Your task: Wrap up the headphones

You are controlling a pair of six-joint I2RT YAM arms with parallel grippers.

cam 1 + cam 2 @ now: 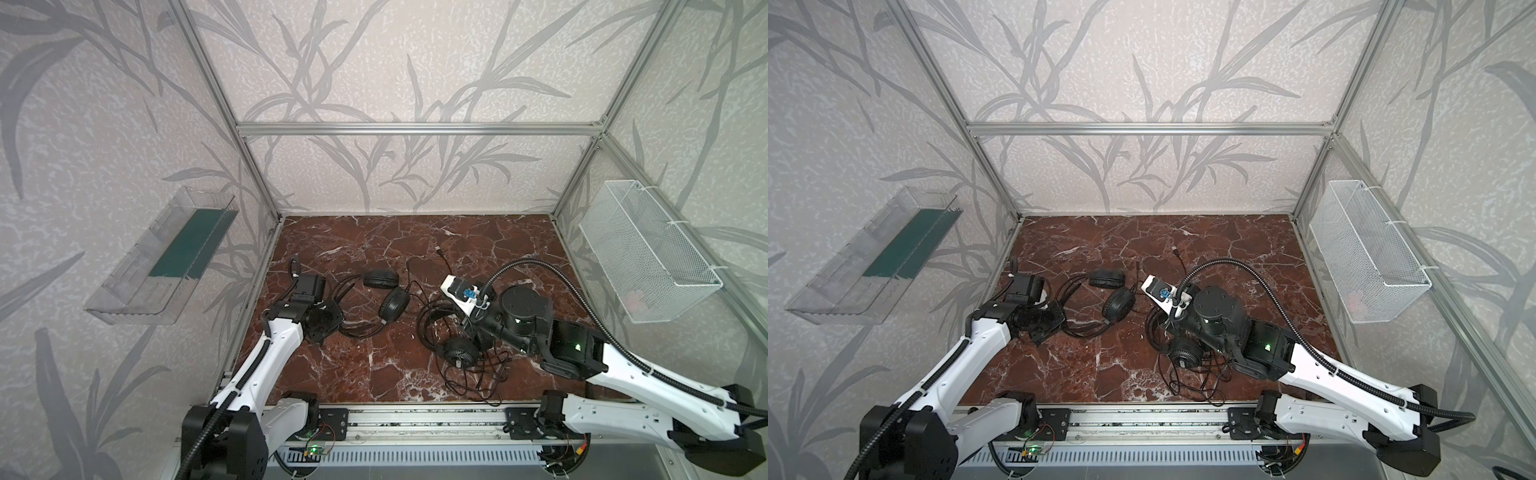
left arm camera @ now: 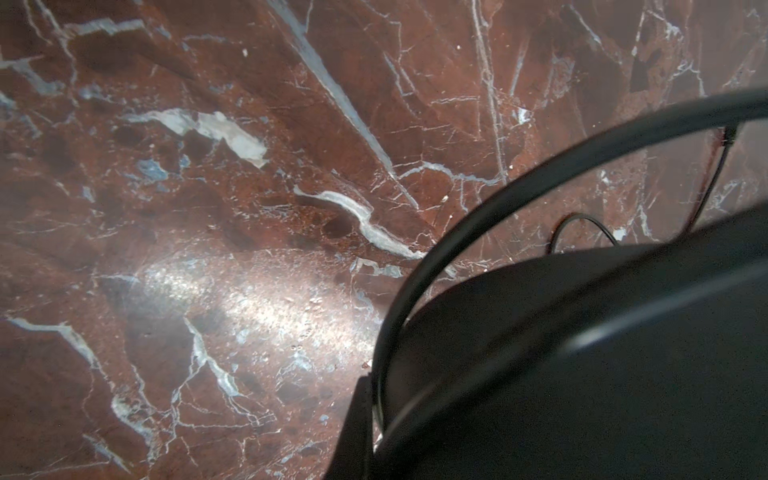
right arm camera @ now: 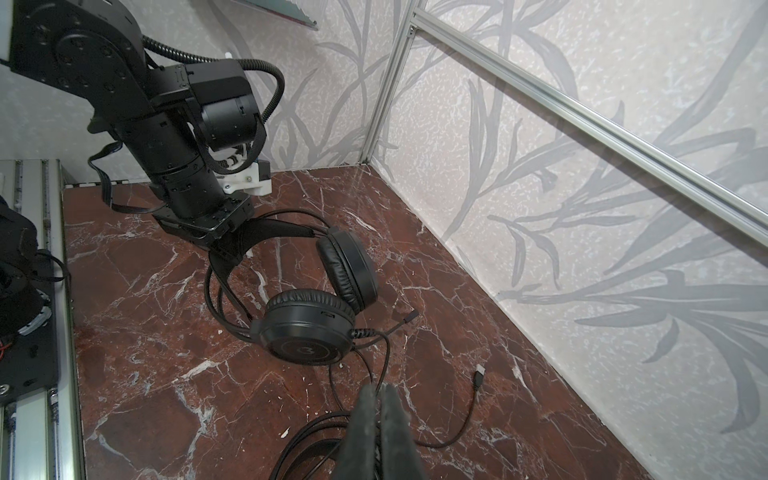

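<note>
Closest to the left wrist lens is a dark bulk, too blurred to identify, with a thin black arched headband (image 2: 582, 160) curving over it. Your left fingers (image 3: 226, 253) are pressed together and appear to pinch that headband. The left black wired headset (image 1: 392, 305) therefore lies just beyond them on the red-brown marbled worktop (image 1: 374, 249). Your right fingers (image 3: 365, 419) are pressed together too, seemingly nipping a thin black cable (image 3: 383, 365) that leads back to this headset's nearer earcup. Its silver-tipped USB plug (image 3: 480, 371) lies loose just beside them. The second black wired headset (image 1: 457, 352) sits back from those fingers, under the right arm, with its own loose cable tangle (image 1: 478, 380).

The step looks like gathering cable for the first turns. Hold the left clamp firm as your anchor, draw with light tension and lay the turns side by side. Steer clear of the other tangle, since a dragged plug could snag.

Well left of the left fingers, the clear plastic wall tray (image 1: 124, 299) holds a dark green flat sheet (image 1: 193, 245). Well right of the right fingers, the white wire-mesh basket (image 1: 648, 257) shows only a faint pinkish patch at its bottom, too dim to name.
</note>
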